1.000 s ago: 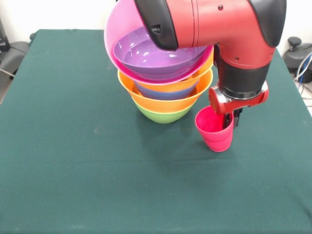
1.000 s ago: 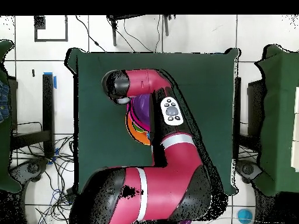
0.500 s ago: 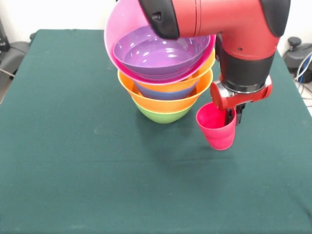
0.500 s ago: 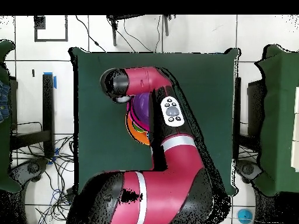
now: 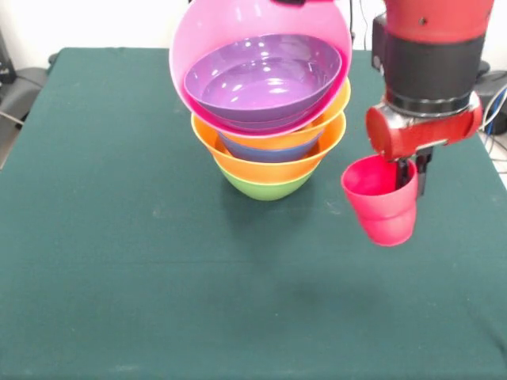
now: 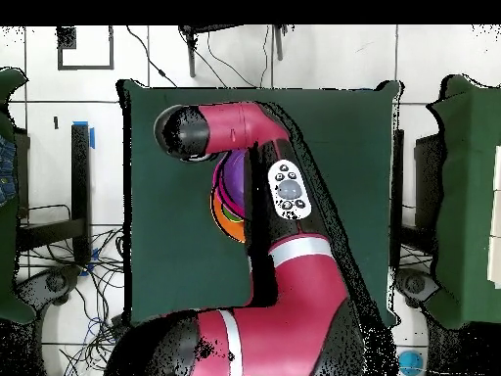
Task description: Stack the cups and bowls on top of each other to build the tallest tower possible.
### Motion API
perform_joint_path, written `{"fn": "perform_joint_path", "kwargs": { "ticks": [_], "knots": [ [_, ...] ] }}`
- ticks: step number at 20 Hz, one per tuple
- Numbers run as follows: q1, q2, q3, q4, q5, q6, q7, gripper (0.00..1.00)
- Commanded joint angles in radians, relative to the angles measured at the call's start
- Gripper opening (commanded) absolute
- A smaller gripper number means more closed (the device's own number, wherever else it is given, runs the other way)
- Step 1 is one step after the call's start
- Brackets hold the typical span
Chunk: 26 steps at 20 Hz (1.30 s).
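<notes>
Fingers [image 5: 410,176] pinch the red cup's [image 5: 383,201] rim, cup clear of table [image 5: 119,237].

No text, label, brand, number or sign can be read in either view.

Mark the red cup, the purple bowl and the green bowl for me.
red cup [image 5: 384,212], front view, on its outer wall.
purple bowl [image 5: 257,83], front view, on its inner floor.
green bowl [image 5: 265,188], front view, on its outer side.

Arm came down from above on the right of front view, wrist vertical. Gripper [image 5: 409,176] pointed down, fingers clamped on red cup's [image 5: 382,200] rim.
</notes>
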Motion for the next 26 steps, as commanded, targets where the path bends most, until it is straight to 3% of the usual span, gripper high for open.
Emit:
{"fn": "perform_joint_path", "kwargs": {
  "ticks": [1, 6, 8, 10, 15, 22, 26],
  "knots": [
    [0.015, -0.081, 0.061, 0.045, 0.022, -0.039, 0.053, 0.0],
    [0.005, -0.134, 0.047, 0.064, 0.036, 0.038, 0.031, 0.0],
    [0.021, -0.186, -0.014, 0.073, 0.015, 0.063, 0.066, 0.0],
    [-0.001, -0.217, -0.016, 0.122, 0.035, 0.128, 0.04, 0.0],
    [-0.052, -0.248, -0.005, 0.165, 0.052, 0.102, 0.01, 0.0],
    [-0.069, -0.282, 0.002, 0.074, 0.025, 0.27, -0.1, 0.0],
    [-0.072, -0.263, -0.005, 0.006, 0.003, 0.338, -0.1, 0.0]
  ]
}}
